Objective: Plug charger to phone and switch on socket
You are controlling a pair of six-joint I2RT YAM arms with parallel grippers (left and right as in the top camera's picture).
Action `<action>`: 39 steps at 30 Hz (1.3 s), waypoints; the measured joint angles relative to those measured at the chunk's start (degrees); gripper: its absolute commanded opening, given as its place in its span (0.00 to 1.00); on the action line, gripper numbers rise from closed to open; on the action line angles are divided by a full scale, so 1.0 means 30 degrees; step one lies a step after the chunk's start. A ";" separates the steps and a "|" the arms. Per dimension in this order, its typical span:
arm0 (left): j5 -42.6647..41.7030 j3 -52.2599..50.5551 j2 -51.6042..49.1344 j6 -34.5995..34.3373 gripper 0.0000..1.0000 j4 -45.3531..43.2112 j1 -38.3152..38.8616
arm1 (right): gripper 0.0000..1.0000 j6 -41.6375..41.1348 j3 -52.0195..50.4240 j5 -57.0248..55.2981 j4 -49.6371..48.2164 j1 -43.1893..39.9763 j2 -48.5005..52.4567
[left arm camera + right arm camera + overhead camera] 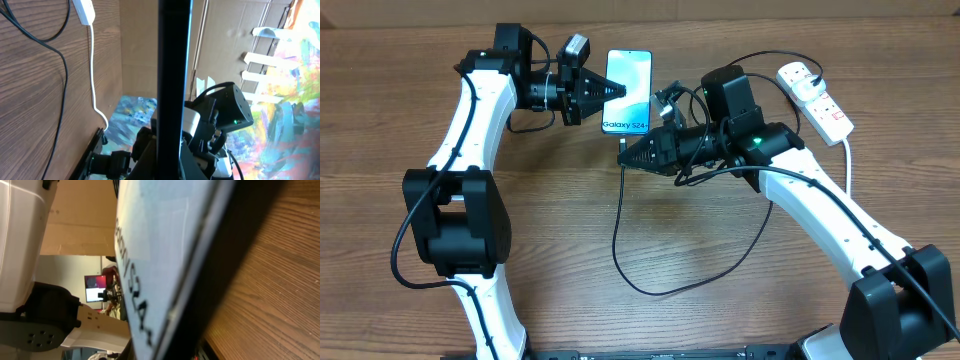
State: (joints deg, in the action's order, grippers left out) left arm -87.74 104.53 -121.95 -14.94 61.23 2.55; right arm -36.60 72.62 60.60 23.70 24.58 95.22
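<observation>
The phone (630,85) is held up above the far middle of the tabletop (720,320), screen up, its "Galaxy" text at the near end. The left pincer (603,95) reaches in from the left and is clamped on the phone's left edge. In the left wrist view the phone (172,75) shows edge-on, a dark bar running down the centre of the frame.

The right pincer (625,152) lies just near of the phone's near end, pointing left. Its jaws are together on the tip end of the charger (617,240). The connector itself is just short of the phone's near end, not yet plugged in. From the right pincer the thin black cable drops toward the near edge, loops across the wood and climbs back under the right arm. The right wrist view is filled by the phone's screen (160,255) seen very close and at a slant, with wood grain (280,280) beside it.

The socket (817,95) lies at the far right, well apart from the phone. It is angled, with red marks on its switches — a black cable arcs in to its far end. Its thick white cord (847,160) trails toward the near right. In the left wrist view one end of the socket (84,11) shows at the top.
</observation>
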 measured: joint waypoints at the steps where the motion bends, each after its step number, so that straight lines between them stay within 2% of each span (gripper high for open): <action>1: 0.0000 0.0000 0.0000 0.0000 0.04 0.0000 0.0000 | 0.04 0.0029 0.0000 0.0117 -0.0029 -0.0073 0.0000; 14: 0.0000 0.0000 0.0000 0.0007 0.04 -0.0073 0.0000 | 0.04 0.0277 0.0000 0.1821 -0.0066 -0.0444 0.0000; 39: 0.0000 0.0000 0.0000 0.0007 0.04 -0.0073 0.0000 | 0.04 0.0168 0.0000 0.1180 -0.0670 -0.0444 0.0000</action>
State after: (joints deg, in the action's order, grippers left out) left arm -87.74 104.53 -121.95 -14.92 61.01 2.55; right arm -36.10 72.62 64.14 21.69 23.24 95.22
